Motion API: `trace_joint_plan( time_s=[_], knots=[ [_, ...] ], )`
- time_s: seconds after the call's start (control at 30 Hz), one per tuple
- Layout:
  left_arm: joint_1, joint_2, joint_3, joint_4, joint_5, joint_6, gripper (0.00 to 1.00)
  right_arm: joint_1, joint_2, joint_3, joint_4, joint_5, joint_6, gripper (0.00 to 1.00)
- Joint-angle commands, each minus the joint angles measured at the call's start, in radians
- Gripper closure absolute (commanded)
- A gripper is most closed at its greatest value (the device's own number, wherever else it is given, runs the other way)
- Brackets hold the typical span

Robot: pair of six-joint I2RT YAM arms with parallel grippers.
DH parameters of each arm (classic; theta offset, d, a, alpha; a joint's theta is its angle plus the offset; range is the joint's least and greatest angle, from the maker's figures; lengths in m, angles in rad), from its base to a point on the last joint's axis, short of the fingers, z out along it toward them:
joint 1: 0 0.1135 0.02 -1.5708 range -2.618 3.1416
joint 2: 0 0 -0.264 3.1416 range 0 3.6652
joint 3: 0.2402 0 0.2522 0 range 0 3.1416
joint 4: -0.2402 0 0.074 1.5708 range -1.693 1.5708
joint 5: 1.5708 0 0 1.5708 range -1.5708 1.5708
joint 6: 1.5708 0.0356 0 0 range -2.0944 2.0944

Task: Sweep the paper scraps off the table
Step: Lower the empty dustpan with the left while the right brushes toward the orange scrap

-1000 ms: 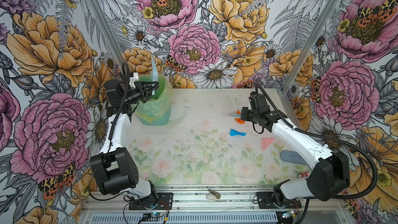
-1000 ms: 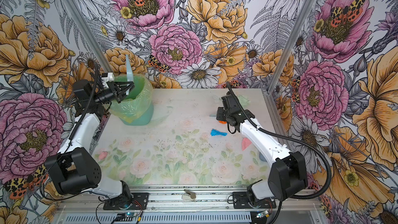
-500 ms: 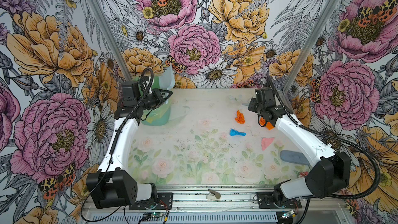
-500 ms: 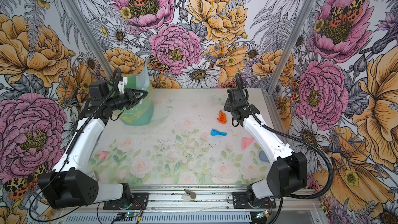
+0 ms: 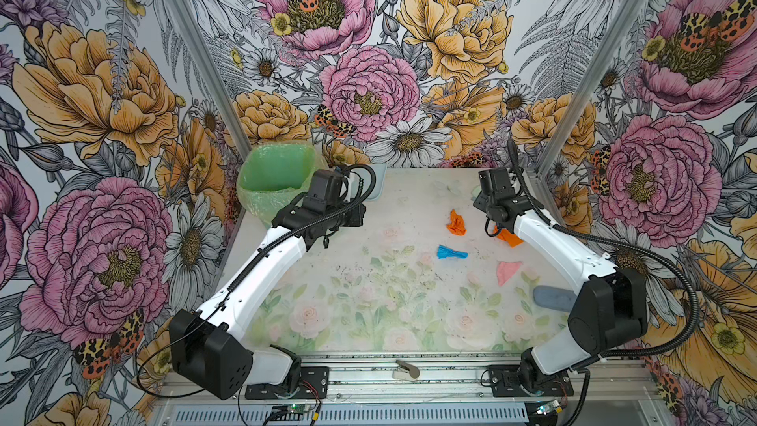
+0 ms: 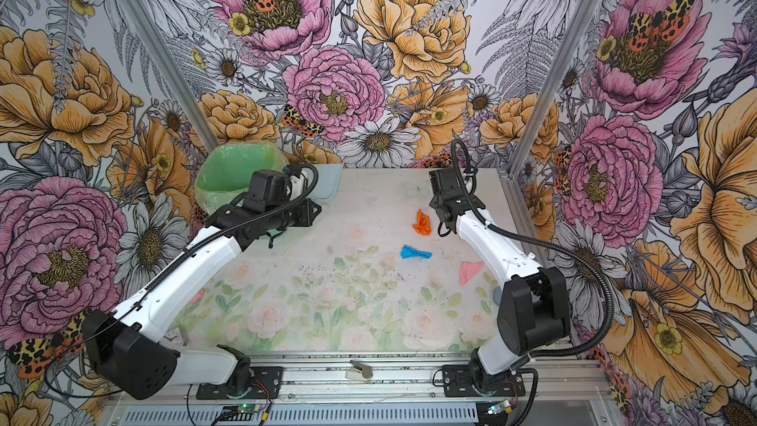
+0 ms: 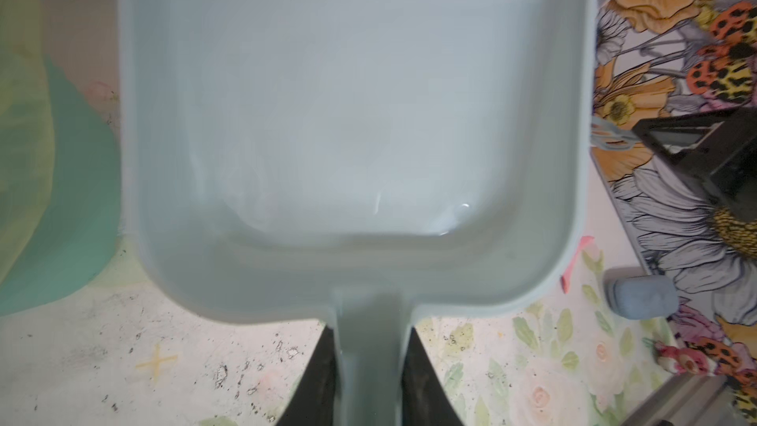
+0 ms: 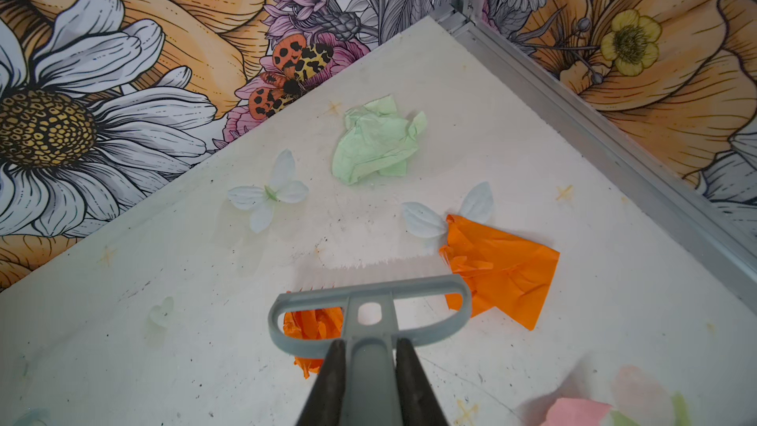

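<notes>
My left gripper (image 7: 370, 383) is shut on the handle of the pale grey-blue dustpan (image 7: 348, 116), which is held over the table (image 5: 368, 301) beside the green bin; the pan is empty. My right gripper (image 8: 370, 383) is shut on the grey brush (image 8: 368, 301) near the back right corner. The brush head sits between a crumpled orange scrap (image 8: 311, 325) and a flat orange scrap (image 8: 504, 272). A pale green scrap (image 8: 375, 145) lies beyond it. In both top views a blue scrap (image 5: 450, 252) and a pink scrap (image 5: 507, 271) lie nearer the front.
A green bag-lined bin (image 5: 274, 182) stands at the back left. White petals (image 8: 268, 194) are printed on the table top near the back wall. A grey-blue oblong object (image 5: 553, 299) rests by the right arm. Aluminium framing (image 8: 614, 137) edges the table. Dark specks dot the middle.
The left arm has swung the dustpan from above the bin down beside it. The right arm has carried the brush back and right, past the crumpled orange scrap.
</notes>
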Motion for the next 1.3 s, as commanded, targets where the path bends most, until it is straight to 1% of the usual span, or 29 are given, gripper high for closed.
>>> trace_joint_plan(
  time_s=[0.0, 0.2, 0.43, 0.53, 0.63, 0.87, 1.07, 1.27],
  knots=[
    [-0.053, 0.055, -0.002, -0.080, -0.167, 0.061, 0.89, 0.002, 0.035, 0.028, 0.016, 0.030, 0.028, 1.00],
    [-0.117, 0.139, -0.011, -0.088, -0.201, 0.049, 0.90, 0.001, 0.082, 0.022, 0.016, 0.006, 0.012, 1.00],
    [-0.172, 0.230, -0.022, -0.088, -0.231, 0.032, 0.90, 0.002, 0.117, 0.011, 0.008, 0.016, -0.021, 1.00],
    [-0.178, 0.265, -0.022, -0.088, -0.207, 0.035, 0.91, 0.001, 0.131, 0.010, 0.003, 0.019, -0.038, 1.00],
    [-0.178, 0.295, -0.021, -0.087, -0.142, 0.047, 0.91, 0.002, 0.145, 0.011, 0.000, 0.020, -0.054, 1.00],
    [-0.182, 0.361, -0.028, -0.083, -0.073, 0.066, 0.92, 0.003, 0.178, 0.008, -0.001, 0.016, -0.069, 1.00],
    [-0.197, 0.411, -0.033, -0.048, -0.035, 0.085, 0.93, 0.015, 0.205, 0.014, -0.001, -0.005, -0.077, 1.00],
    [-0.208, 0.431, -0.045, -0.029, -0.004, 0.095, 0.94, 0.038, 0.211, 0.020, -0.001, -0.007, -0.099, 1.00]
  ],
)
